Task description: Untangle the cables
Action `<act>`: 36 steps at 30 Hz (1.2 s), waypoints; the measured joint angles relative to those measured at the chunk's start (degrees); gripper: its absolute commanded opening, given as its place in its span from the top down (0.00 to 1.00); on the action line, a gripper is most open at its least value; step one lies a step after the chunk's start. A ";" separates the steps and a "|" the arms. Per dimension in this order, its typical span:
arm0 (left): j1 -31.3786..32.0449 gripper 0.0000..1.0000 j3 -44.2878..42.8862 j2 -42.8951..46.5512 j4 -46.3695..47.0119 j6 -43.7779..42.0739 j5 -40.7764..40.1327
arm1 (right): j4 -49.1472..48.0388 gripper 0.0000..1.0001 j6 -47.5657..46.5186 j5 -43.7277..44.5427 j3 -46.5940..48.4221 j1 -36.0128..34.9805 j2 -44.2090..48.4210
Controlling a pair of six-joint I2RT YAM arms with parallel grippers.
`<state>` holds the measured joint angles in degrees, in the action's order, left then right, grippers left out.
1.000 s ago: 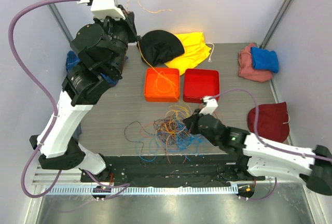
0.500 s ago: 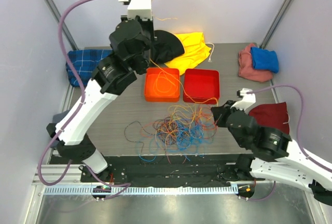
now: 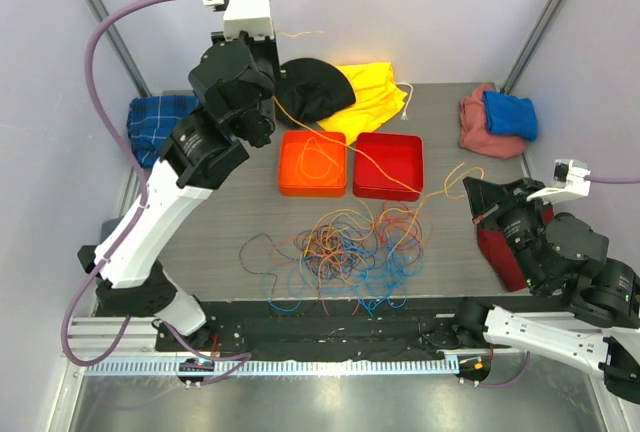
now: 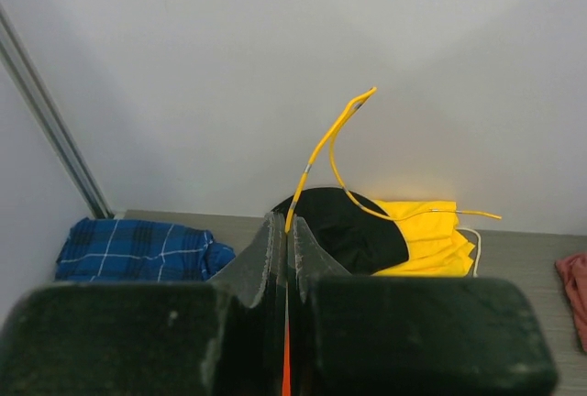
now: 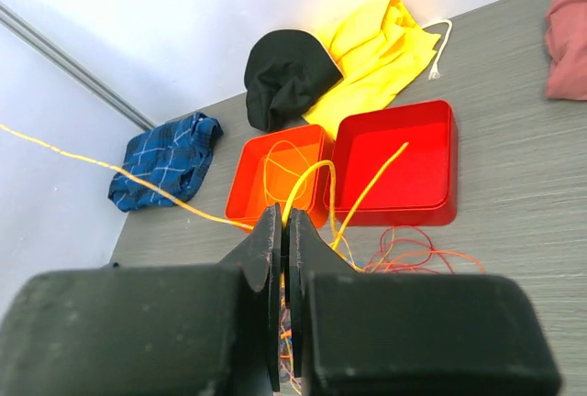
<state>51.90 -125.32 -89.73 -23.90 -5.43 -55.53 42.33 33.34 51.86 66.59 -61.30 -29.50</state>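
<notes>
Top view: left pincer (image 3: 272,60) is up high over the back of the surface (image 3: 235,207). Right pincer (image 3: 475,192) is held up too, at the right side, well apart from it. Prob. the point is to draw one yellow cable (image 3: 350,152) out long btwn them so it slips free of the heap. It slants down from the left pincer, over a corner of the orange tray (image 3: 288,184) and across the red tray (image 3: 388,167), toward the right one. Looks like a single strand, can't be 100% sure. The rest of the cables (image 3: 345,252) lie in a loose heap on the surface, in front of both trays, toward the near edge. Colours are orange, yellow, blue, red, a few dark. Thin loops cross every way, w/ the blue ones mostly on the near side. One thin loop lies inside the orange tray.

Left wrist view: left pincer (image 4: 286,229) is closed tight w/ the yellow cable (image 4: 316,150) nipped at the tips. The free end stands up, then bends over. Short tail past the grip, so it's held near its end, I'd say.

Right wrist view: right pincer (image 5: 282,222) is also closed on the yellow cable (image 5: 307,176), which arches out of the tips in a springy hoop. Another stretch runs off left, quite straight, so prob. under some pull. Part of the heap (image 5: 413,254) shows below, red + orange strands. The wire looks stiff-ish and holds its curve. Sorting is far from done, by my guess.
</notes>
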 measured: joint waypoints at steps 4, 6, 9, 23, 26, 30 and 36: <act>0.00 1.00 0.46 1.27 0.22 0.04 -0.17 | 0.02 0.99 -1.44 -0.07 -0.13 0.00 0.79; 0.00 1.00 1.22 1.86 0.33 0.17 -0.33 | -0.13 0.99 -1.95 -0.13 -0.15 0.00 1.49; 0.00 1.00 2.71 2.51 0.28 0.74 -0.22 | -0.70 0.99 -2.23 -0.66 -0.96 0.00 1.51; 0.00 1.00 3.04 6.75 -5.46 10.32 5.73 | -8.98 0.99 -12.63 -3.91 6.43 -0.04 -9.92; 0.00 1.00 10.80 11.54 -5.60 13.33 5.86 | -13.73 0.99 -16.61 -4.17 14.78 -0.04 -13.07; 0.00 1.00 24.13 17.75 -5.66 17.81 5.97 | -17.07 0.99 -20.85 -4.85 23.85 -0.04 -16.96; 0.00 1.00 35.82 20.39 -8.55 24.61 6.80 | -17.81 0.99 -26.49 -6.64 40.11 -0.04 -26.32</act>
<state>51.90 -89.49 -69.34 -32.45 19.18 -48.73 24.51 6.85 45.21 106.69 -61.34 -55.81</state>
